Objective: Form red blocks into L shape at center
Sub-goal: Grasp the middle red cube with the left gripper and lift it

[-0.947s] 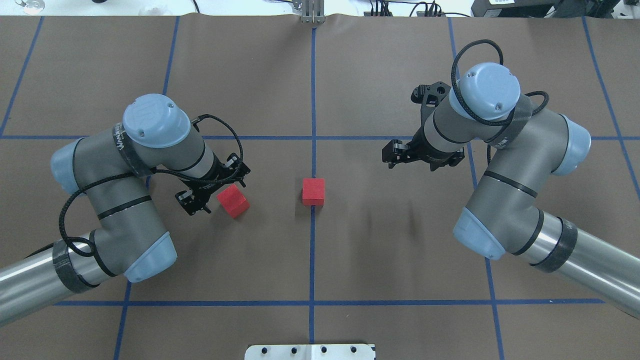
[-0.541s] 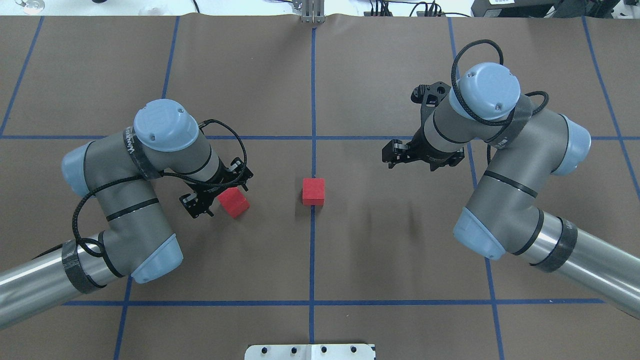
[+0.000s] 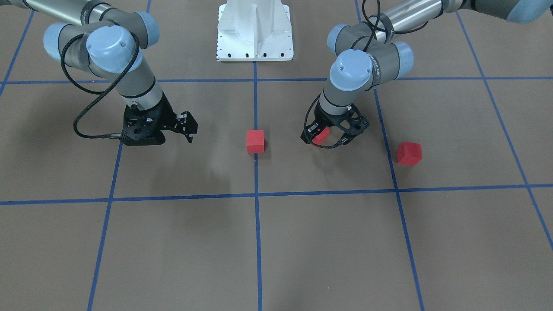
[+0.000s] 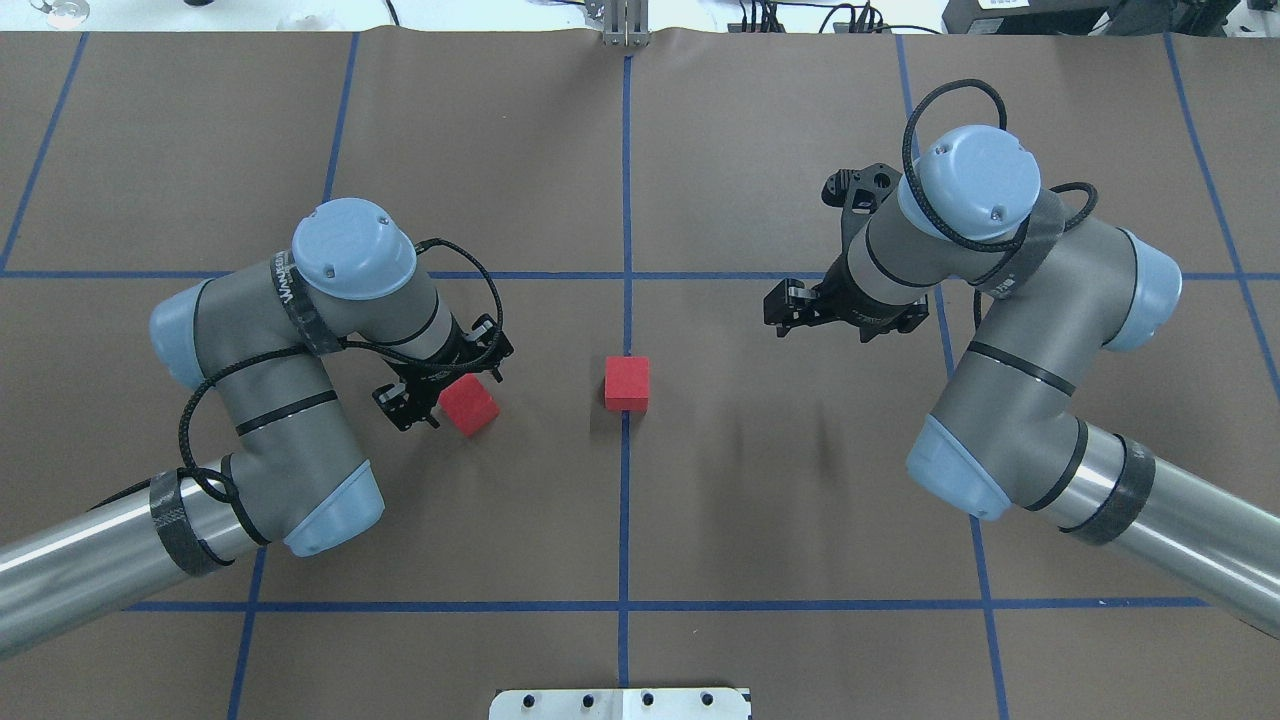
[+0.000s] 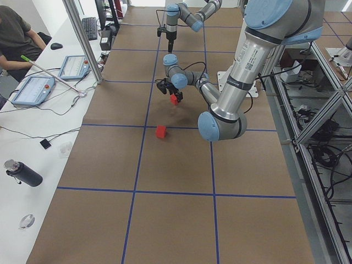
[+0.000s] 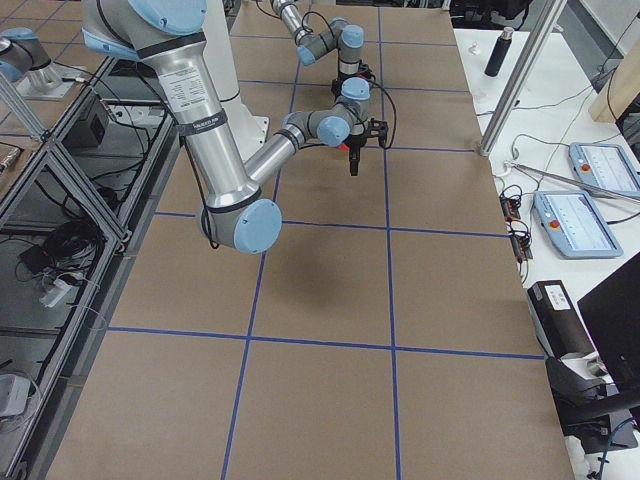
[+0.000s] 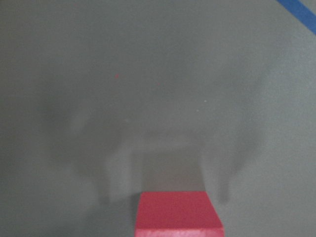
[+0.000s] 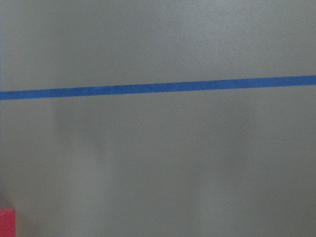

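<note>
Matte red cube [image 4: 468,405] sits beneath left tool [image 4: 447,385]; another cube [image 4: 627,383] rests on brown table [image 4: 700,500]; right tool [image 4: 783,305] fingers apart

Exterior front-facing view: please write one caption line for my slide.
Left end effector hovers over one small matte red cube; two others rest on the brown floor.

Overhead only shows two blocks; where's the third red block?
In the front-facing view the third block lies apart at the right, beyond the left gripper, just past a blue line.
</note>
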Controlling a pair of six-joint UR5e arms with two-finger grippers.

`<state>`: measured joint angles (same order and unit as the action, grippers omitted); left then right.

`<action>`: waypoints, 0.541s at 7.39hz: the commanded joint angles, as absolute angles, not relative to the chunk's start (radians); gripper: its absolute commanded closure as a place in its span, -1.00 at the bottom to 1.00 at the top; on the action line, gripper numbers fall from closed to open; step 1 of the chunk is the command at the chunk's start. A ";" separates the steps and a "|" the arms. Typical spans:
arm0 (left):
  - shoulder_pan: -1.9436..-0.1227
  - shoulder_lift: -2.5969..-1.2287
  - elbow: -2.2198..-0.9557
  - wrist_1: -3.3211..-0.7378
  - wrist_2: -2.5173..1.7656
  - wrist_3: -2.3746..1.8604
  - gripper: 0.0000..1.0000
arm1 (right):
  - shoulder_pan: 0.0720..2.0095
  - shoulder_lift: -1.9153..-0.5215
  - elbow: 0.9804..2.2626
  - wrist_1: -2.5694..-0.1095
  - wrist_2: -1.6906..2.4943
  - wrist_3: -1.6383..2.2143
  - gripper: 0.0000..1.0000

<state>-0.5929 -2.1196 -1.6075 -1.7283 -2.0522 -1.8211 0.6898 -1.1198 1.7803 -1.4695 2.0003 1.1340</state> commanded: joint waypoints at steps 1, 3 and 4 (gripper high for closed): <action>-0.594 -2.120 -1.595 -1.741 -2.013 -1.822 0.61 | 0.689 -1.120 1.781 -1.470 2.000 1.135 -0.99; -0.598 -2.114 -1.600 -1.741 -1.997 -1.816 1.00 | 0.689 -1.120 1.784 -1.470 1.999 1.137 -0.99; -0.603 -2.121 -1.608 -1.740 -1.997 -1.818 1.00 | 0.689 -1.120 1.784 -1.470 1.999 1.137 -0.99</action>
